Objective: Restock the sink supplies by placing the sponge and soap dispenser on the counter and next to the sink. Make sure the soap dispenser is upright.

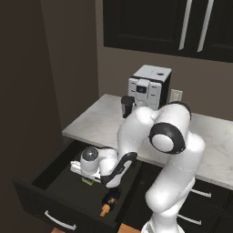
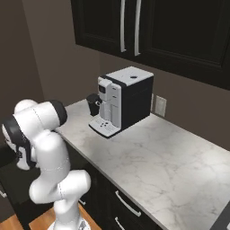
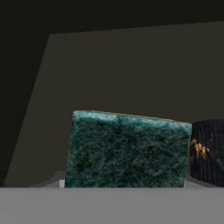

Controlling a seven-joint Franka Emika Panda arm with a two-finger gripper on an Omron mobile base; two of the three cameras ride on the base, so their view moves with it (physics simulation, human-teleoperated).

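The arm bends down off the counter (image 1: pixel 95 123) into an open drawer (image 1: pixel 32 182). My gripper (image 1: pixel 87 176) is low inside it, over the sponge (image 1: pixel 89 181). In the hand view the sponge's green scrub face (image 3: pixel 127 148) sits right at the hand, with a thin yellow edge on top and the jaws closed against its two sides. The soap dispenser (image 1: pixel 110 199) lies on its side on the drawer floor just right of the sponge, orange pump toward the drawer front. Its black body (image 3: pixel 210 153) shows beside the sponge. A dark wedge (image 2: pixel 223 218) at the counter's far right could be the sink; too little shows to tell.
A white and black coffee machine (image 1: pixel 148 86) with a dark cup stands at the back of the counter (image 2: pixel 148 152). Dark upper cabinets hang above it. Closed dark drawers (image 2: pixel 128 204) with silver handles run under the worktop. A brown wall stands left of the drawer.
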